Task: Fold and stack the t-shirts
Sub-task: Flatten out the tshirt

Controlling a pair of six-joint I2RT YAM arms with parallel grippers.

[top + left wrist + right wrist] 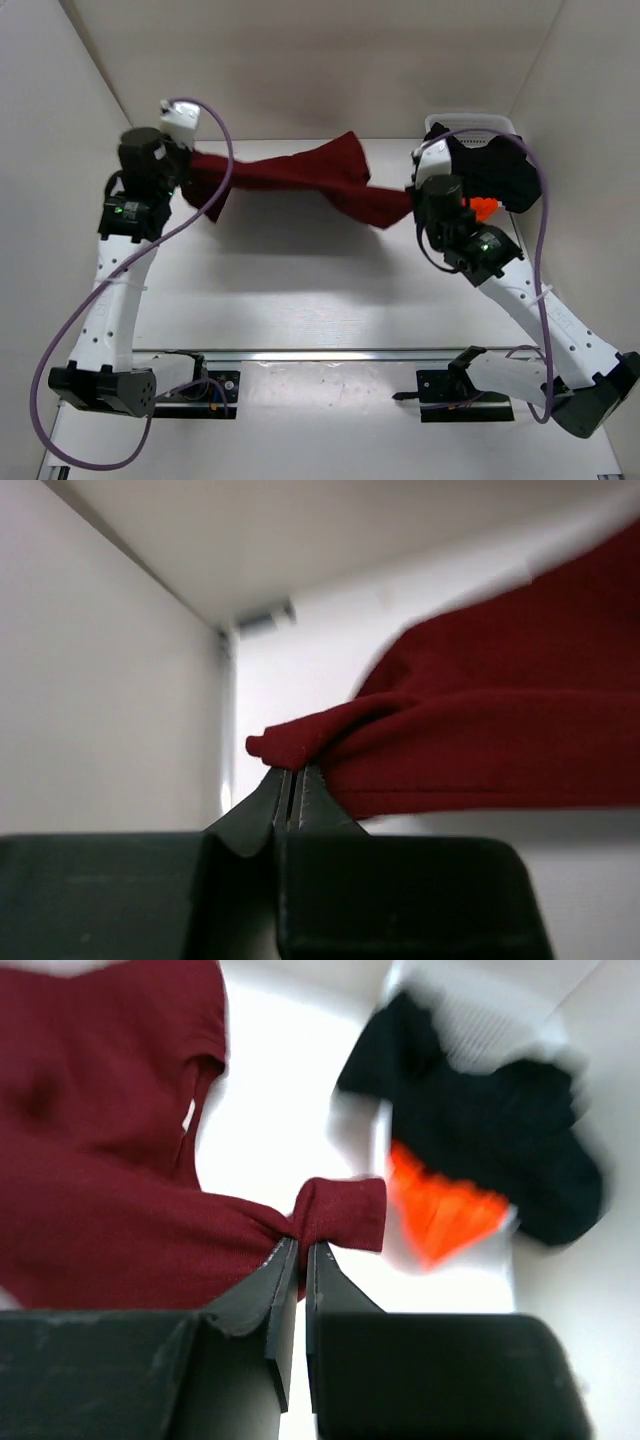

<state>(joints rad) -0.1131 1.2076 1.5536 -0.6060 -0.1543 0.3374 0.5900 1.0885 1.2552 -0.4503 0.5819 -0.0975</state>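
Note:
A dark red t-shirt (300,175) hangs stretched between both arms above the table. My left gripper (190,165) is shut on its left edge; in the left wrist view the cloth (480,730) bunches at the closed fingertips (292,772). My right gripper (415,198) is shut on the shirt's right corner, where a small fold of red cloth (340,1210) pokes past the tips (302,1245). A black t-shirt (495,170) and a bright orange t-shirt (483,208) lie at the back right; the right wrist view shows the black shirt (500,1120) over the orange shirt (440,1210).
A white mesh basket (470,125) stands in the back right corner under the black shirt. White walls close in on the left, back and right. The arm bases and a metal rail (320,355) run along the near edge.

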